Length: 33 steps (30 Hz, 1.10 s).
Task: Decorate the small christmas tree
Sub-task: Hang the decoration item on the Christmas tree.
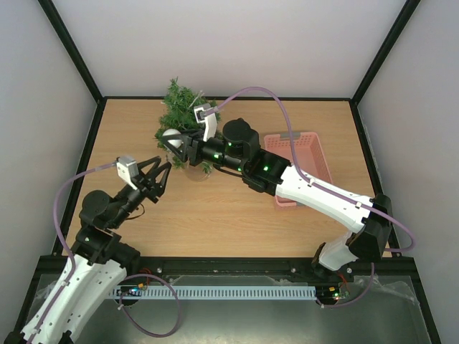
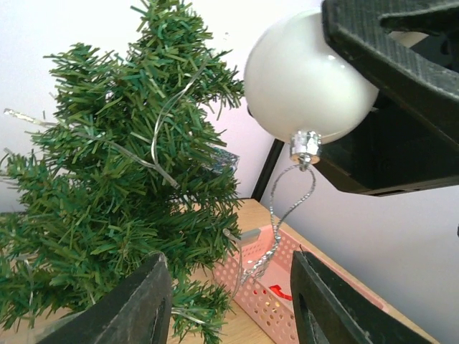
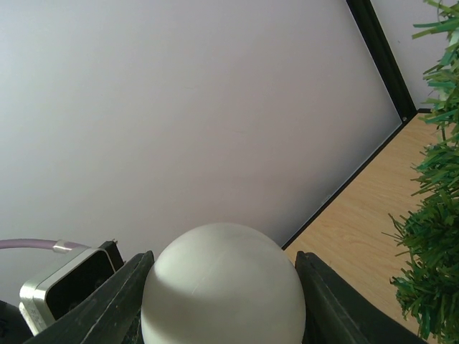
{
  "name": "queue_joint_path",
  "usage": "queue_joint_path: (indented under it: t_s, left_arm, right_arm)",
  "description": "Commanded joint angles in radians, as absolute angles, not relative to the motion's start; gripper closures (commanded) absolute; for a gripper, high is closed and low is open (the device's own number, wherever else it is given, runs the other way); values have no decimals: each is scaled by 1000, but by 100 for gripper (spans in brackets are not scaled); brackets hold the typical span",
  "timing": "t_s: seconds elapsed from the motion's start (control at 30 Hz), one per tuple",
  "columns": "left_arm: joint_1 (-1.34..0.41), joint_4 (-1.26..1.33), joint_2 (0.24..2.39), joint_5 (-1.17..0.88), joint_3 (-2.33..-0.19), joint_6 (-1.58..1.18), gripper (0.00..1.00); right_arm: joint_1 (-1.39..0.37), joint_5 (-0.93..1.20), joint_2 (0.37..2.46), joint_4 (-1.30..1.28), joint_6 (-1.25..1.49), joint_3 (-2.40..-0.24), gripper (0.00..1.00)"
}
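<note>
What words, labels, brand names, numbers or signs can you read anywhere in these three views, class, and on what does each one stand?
No text can be read in any view.
The small dark-green artificial Christmas tree, the glossy white ball ornament and the pink perforated plastic basket show no print.
A red patch at the basket in the left wrist view is too blurred to tell whether it is lettering.

Small christmas tree (image 1: 183, 107): dark green, bushy, thin silvery wire through its branches, upright at table's 11 o'clock. White bauble (image 2: 308, 79), silver loop hanging, pinched in my right gripper (image 3: 224, 301) at tree's 7 o'clock.
</note>
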<state>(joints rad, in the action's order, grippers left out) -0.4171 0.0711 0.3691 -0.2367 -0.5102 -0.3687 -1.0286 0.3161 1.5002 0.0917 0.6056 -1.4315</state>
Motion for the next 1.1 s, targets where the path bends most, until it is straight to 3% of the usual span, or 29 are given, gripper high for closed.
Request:
queue_joint_path:
  t_s: [0.0, 0.57, 0.67, 0.87, 1.07]
  left_arm:
    - [-420, 158, 377, -283, -493, -325, 52]
    - [-420, 61, 343, -150, -531, -335, 29]
    - [-420, 66, 328, -169, -526, -277, 29]
    - [-420, 70, 325, -253, -519, -67, 43]
    - [-420, 107, 359, -335, -501, 21, 44]
  right_arm:
    - [-1037, 328, 1508, 147, 599, -1463, 57]
    - [-1038, 308, 1502, 133, 584, -1462, 57]
    - [-1038, 317, 1503, 136, 587, -1461, 56]
    - [-1038, 334, 1498, 138, 583, -1452, 56]
    - [-1038, 346, 1491, 159, 589, -1437, 56]
